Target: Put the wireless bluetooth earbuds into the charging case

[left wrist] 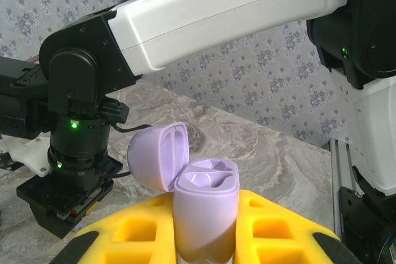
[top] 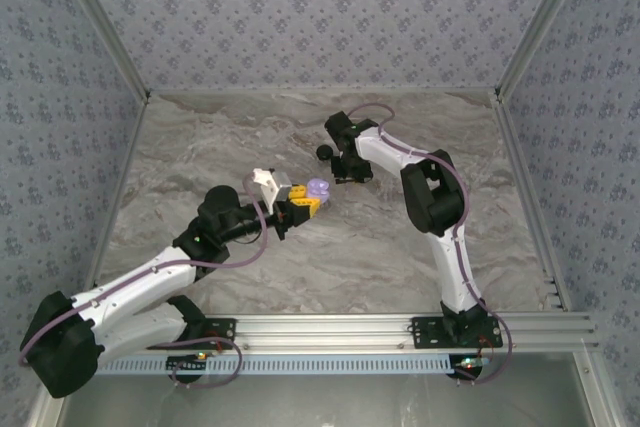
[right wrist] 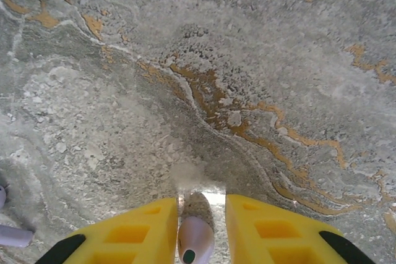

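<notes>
The charging case (left wrist: pixel 206 205) is pale lavender, not black, and stands upright between my left gripper's (left wrist: pixel 207 242) yellow fingers (left wrist: pixel 139 227), which are shut on it. Its lid (left wrist: pixel 158 156) is hinged open to the left and both earbud wells look empty. From above, the case (top: pixel 318 188) sits mid-table in the left gripper (top: pixel 303 201). My right gripper (top: pixel 349 173) hovers just beyond it, pointing down at the table. In the right wrist view, a lavender earbud (right wrist: pixel 195 238) with a dark tip sits between the right gripper's (right wrist: pixel 202 227) closed-in fingers, against the left one.
A small black round thing (top: pixel 325 153) lies beside the right gripper's far side. A lavender piece (right wrist: pixel 11 235) lies on the marble table (right wrist: pixel 247 60) at the left edge of the right wrist view. Patterned walls (top: pixel 320 7) enclose three sides.
</notes>
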Robot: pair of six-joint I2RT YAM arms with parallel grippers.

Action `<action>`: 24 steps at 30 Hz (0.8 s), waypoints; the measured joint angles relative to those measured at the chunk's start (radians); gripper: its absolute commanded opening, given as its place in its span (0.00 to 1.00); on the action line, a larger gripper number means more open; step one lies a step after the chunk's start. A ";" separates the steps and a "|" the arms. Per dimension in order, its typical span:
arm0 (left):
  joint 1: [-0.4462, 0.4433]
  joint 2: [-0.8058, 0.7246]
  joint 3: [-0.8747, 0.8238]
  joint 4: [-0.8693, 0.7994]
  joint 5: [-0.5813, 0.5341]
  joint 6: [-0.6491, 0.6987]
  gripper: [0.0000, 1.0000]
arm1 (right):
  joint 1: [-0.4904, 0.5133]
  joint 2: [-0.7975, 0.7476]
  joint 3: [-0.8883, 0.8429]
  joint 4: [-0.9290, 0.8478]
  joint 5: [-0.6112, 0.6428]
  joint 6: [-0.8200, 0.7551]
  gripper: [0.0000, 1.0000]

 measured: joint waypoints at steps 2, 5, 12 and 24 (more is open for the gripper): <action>0.000 -0.001 0.000 0.000 0.000 0.000 0.10 | 0.000 0.000 0.000 0.000 0.000 0.000 0.28; 0.000 -0.001 0.000 0.000 -0.004 0.000 0.10 | 0.003 0.000 0.000 -0.001 0.000 0.000 0.28; 0.000 -0.001 0.000 0.000 -0.007 0.000 0.10 | 0.010 0.000 0.000 -0.002 0.000 -0.001 0.28; 0.000 -0.001 0.000 0.000 -0.008 0.000 0.10 | 0.013 0.000 0.000 -0.008 0.004 -0.006 0.23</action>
